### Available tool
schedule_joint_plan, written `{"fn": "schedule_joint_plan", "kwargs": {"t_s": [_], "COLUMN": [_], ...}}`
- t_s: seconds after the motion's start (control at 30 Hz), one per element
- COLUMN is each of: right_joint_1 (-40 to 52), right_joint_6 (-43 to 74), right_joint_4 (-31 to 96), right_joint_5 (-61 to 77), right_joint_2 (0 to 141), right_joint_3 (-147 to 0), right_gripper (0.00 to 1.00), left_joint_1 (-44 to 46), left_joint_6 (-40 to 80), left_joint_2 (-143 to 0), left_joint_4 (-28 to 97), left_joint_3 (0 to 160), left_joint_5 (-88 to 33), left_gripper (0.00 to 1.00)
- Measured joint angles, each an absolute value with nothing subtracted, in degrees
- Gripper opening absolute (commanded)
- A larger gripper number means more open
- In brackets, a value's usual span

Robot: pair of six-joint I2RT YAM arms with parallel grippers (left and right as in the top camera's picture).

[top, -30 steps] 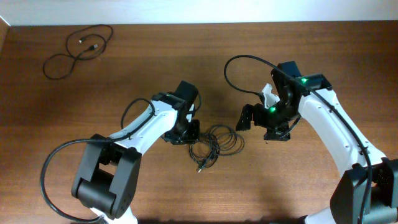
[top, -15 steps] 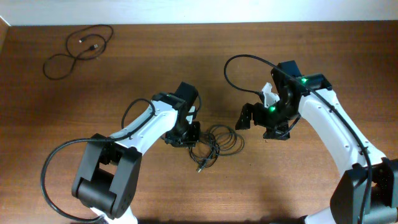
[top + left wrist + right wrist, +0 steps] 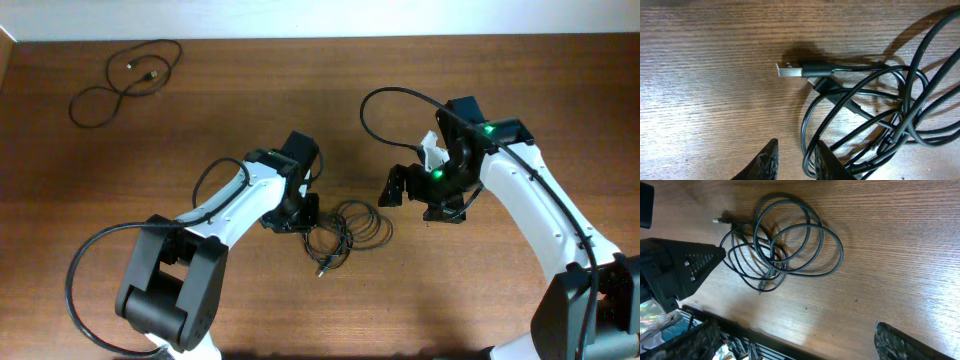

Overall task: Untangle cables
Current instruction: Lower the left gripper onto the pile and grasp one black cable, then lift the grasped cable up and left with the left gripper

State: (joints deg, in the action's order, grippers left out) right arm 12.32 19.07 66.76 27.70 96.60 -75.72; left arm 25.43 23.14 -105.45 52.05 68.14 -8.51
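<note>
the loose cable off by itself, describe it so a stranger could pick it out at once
Seen from overhead, go to the far left corner of the wooden table. There a single thin black cable lies in a loose figure-eight with a small plug inside one loop. Unlike the tangled bundle at the table's middle, it is one cord, spread flat and alone.

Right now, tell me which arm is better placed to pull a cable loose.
Probably left: the left jaws sit against the cable tangle; the right jaws hang wide, apart from it.
</note>
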Motion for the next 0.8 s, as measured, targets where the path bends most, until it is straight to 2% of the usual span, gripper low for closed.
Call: {"fn": "schedule_joint_plan", "kwargs": {"t_s": [0.33, 0.43, 0.53, 0.57, 0.7, 0.8], "right_joint_1": [12.32, 12.32, 12.32, 12.32, 12.34, 13.26], "right_joint_6": [19.07, 19.09, 19.07, 19.07, 19.07, 19.07], "right_joint_4": [66.17, 66.04, 66.11, 66.19, 66.85, 67.57], "right_joint_5": [27.05, 27.05, 27.05, 27.03, 27.03, 26.87], "right_joint_2": [96.6, 96.6, 96.6, 96.6, 96.6, 96.6], "right_joint_3": [-75.72, -75.72, -75.72, -75.72, -75.72, -75.7], "right_gripper": [0.98, 0.98, 0.98, 0.98, 0.98, 0.98], "left_joint_1": [25.32, 25.52, 25.56, 25.56, 25.56, 25.56], "left_joint_6": [23.2, 23.33, 23.27, 23.51, 23.49, 21.06], "left_joint_2": [-105.45, -105.45, -105.45, -105.45, -105.47, -105.45], "left_joint_4": [51.05, 50.54, 49.08, 48.38, 47.88, 52.58], "left_joint_3": [67.07, 65.14, 64.93, 64.93, 64.93, 67.94], "left_joint_5": [-7.73, -8.47, -9.15, -9.85, -11.55, -15.09], "left_gripper": [0.22, 0.17, 0.02, 0.0, 0.0, 0.0]}}
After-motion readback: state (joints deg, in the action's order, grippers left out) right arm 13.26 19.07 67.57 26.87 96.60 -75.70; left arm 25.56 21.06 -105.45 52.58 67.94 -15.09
